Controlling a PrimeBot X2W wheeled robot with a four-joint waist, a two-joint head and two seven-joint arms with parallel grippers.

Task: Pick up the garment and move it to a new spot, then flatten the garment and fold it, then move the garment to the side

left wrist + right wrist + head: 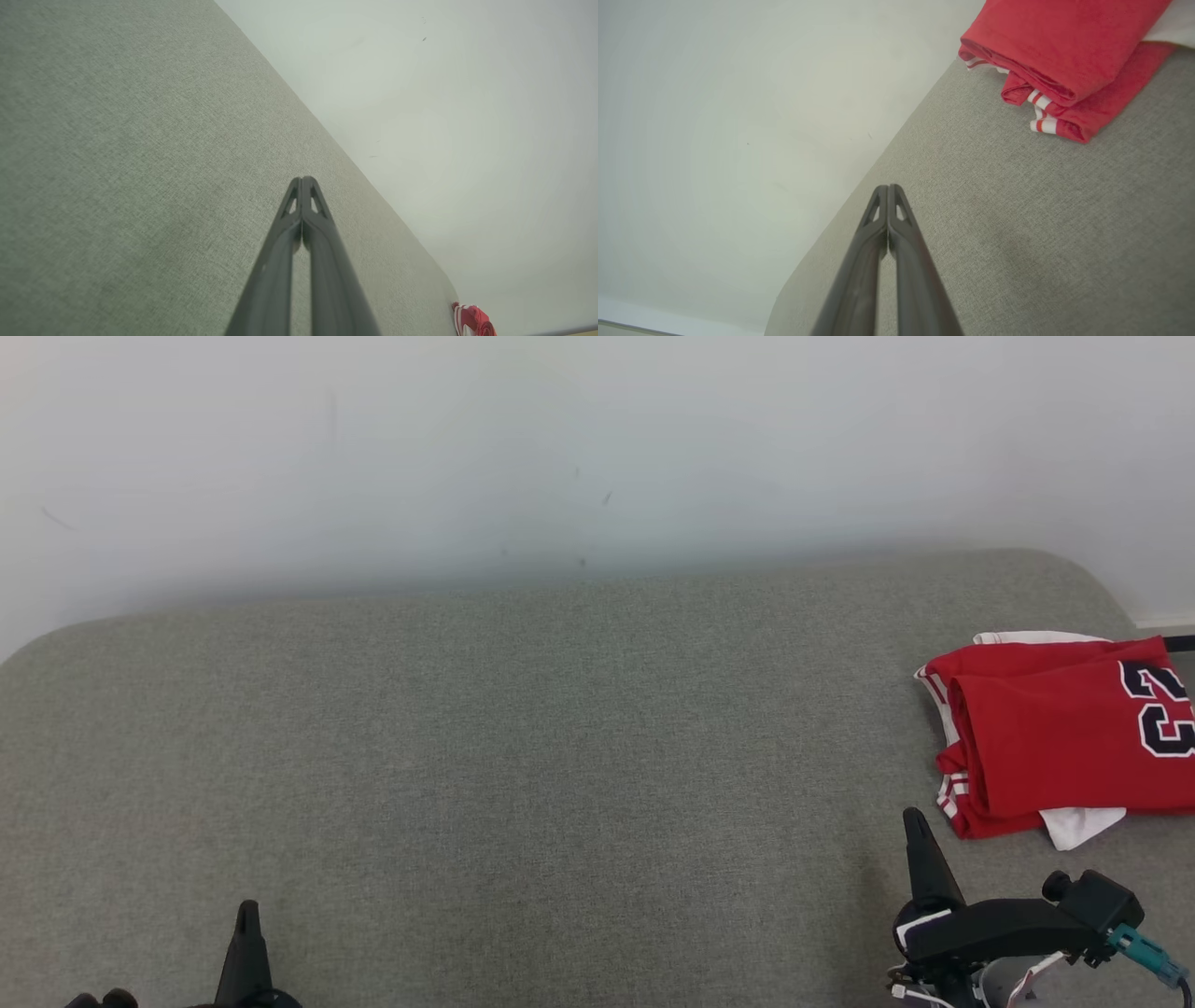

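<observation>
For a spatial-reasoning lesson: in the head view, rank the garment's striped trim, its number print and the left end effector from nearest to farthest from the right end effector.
1. Striped trim: just beyond the right end effector, on the garment's left edge.
2. Number print: farther right, at the picture's edge.
3. Left end effector: far left, across the grey surface.

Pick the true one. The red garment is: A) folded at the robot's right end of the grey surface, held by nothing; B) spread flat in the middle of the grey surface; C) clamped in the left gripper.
A: the red garment lies folded at the right end of the grey surface, beyond the shut right gripper, with bare fabric between them.
</observation>
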